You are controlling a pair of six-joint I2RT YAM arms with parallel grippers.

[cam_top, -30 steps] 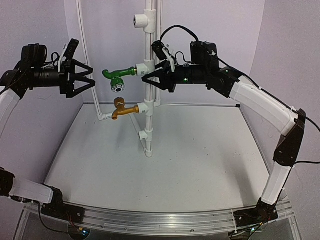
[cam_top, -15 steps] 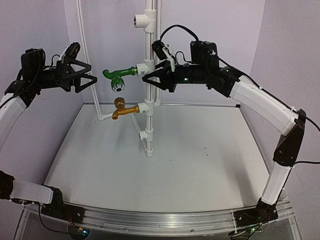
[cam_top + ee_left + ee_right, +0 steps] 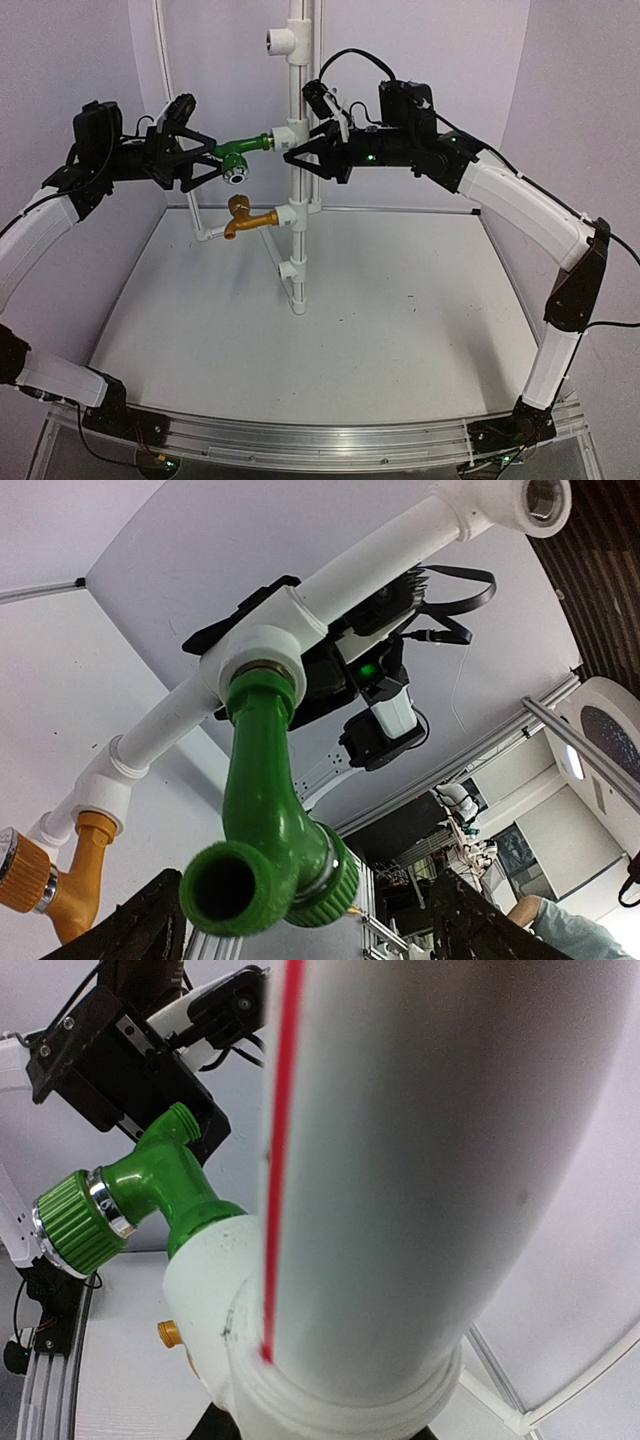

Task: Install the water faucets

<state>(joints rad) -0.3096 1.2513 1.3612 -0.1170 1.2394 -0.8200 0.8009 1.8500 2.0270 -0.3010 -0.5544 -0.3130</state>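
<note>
**Left gripper [image 3: 214,161] spread around the green faucet [image 3: 240,150]; right gripper [image 3: 291,153] clamped on its T-fitting [image 3: 286,134]**

The left gripper is held out roughly level. Its two black fingers [image 3: 150,932] stand apart, one on either side of the green faucet's spout end and ribbed handle. In the left wrist view there is a gap on both sides, so nothing is pinched there.

The faucet's neck sits in the white T-fitting on the upright pipe [image 3: 297,250], straight ahead of the left fingertips. The right gripper meets that same fitting from the opposite side, with its jaws pressed onto it. The pipe fills most of the right wrist camera's view, and the green faucet pokes out just beyond the right gripper's tips.

The golden-brass faucet [image 3: 246,216] sits in a lower fitting on the same pipe. It is below and a little ahead of the left gripper and well beneath the right one, and neither touches it. The pipe stands on the white table [image 3: 400,330], far under both grippers.
</note>
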